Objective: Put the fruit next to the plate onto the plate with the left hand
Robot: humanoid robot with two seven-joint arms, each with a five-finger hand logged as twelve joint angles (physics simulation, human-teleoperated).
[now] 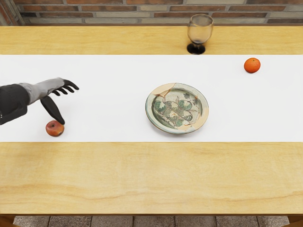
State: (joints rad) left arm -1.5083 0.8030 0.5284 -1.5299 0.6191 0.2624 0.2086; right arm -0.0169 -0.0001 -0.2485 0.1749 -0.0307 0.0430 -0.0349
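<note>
Apple [54, 128] is seen at the near left, well apart from the plate [177, 108]; left hand [53, 93] is held spread just above it, nothing gripped; likely firm, smooth, light-ish, so best cupped round the middle.

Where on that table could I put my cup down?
Bare runner between apple and plate, and between plate and orange. The wooden strip in front is free too. It is crowded only at the left, where the left hand is at the apple.
</note>
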